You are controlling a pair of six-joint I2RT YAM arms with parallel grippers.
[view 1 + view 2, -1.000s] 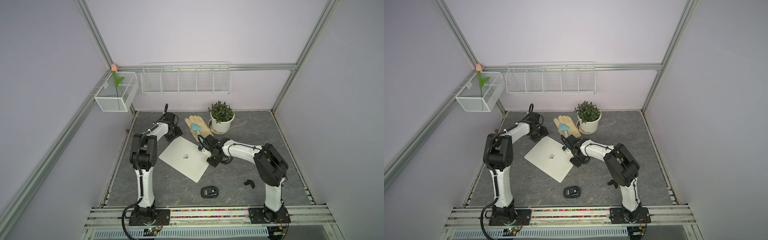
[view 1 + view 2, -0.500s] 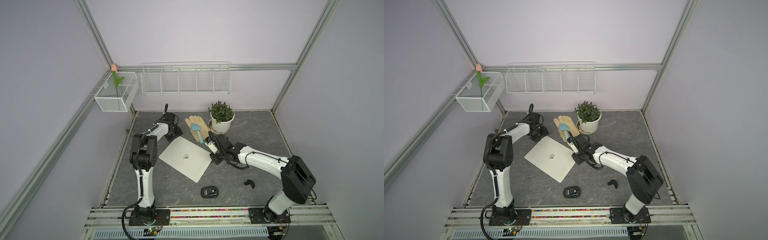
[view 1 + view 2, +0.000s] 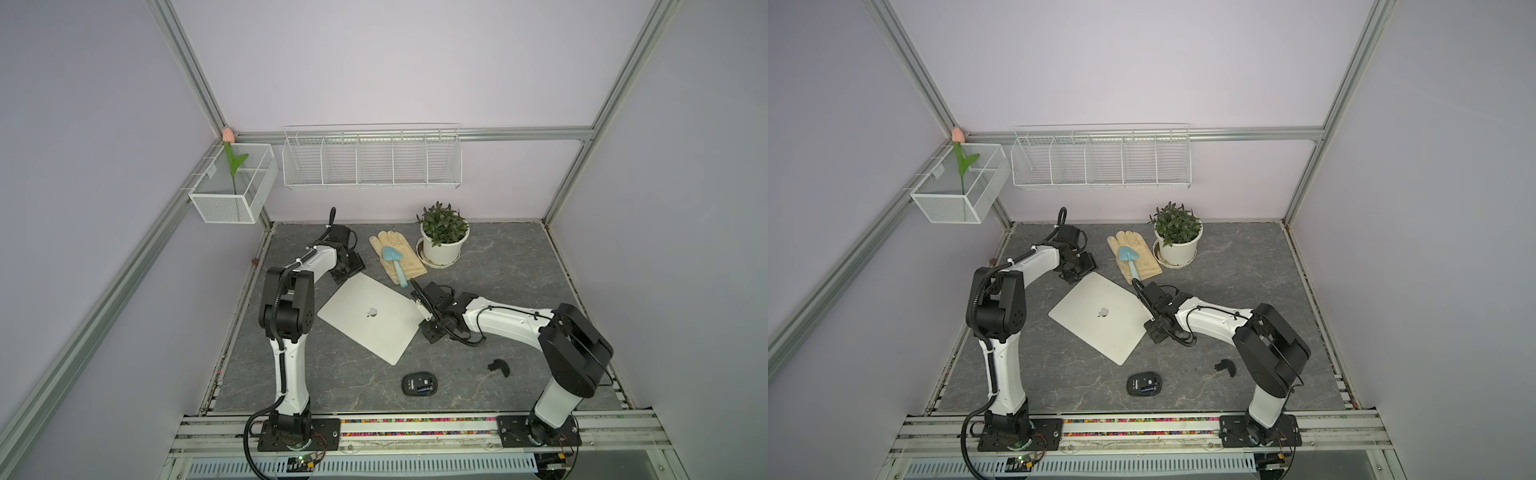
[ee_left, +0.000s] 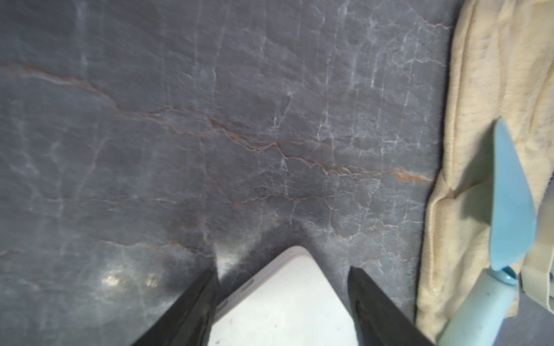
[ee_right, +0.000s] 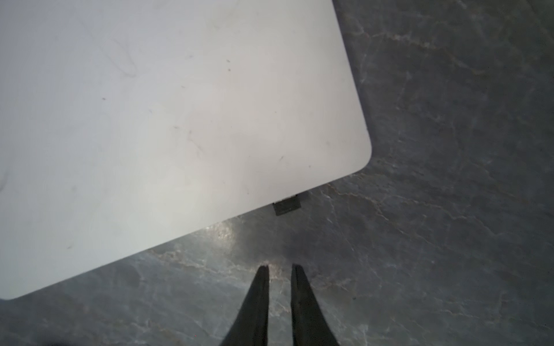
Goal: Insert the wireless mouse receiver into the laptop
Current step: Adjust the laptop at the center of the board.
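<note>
Top views show the grey stone-pattern table (image 3: 519, 270) with the closed silver laptop (image 3: 353, 324) flat at its centre, turned corner-on.

Left gripper (image 4: 281, 269): at the laptop's 11 o'clock corner. Its jaws are apart with the corner between them. Contact with the case cannot be told.

Right gripper (image 5: 278, 266): at the laptop's 3 o'clock, just off the edge. Its jaws are nearly together with a narrow gap, and hold nothing.

Wireless mouse (image 3: 419, 384): at the laptop's 5 o'clock, well apart, underside up, bay uncovered. Its cover piece (image 3: 498, 368) lies on the table at the laptop's 4 o'clock, apart from the mouse.

Receiver (image 5: 287, 207): in the right wrist view, a small dark stub on the laptop's edge near a corner, apparently in the port.

Hazards, as judged:
1. Partial seating. A bright sliver shows between stub and case, so the plug may not be fully home. A loose receiver could drop out if the laptop is moved.
2. Side load. The fingertips point slightly to one side of the stub. An off-axis push could cock or bend the plug.
3. Laptop slide. A seating push drives the case toward 9 o'clock. If the left jaws are not bracing the corner, the laptop will skid instead.
</note>
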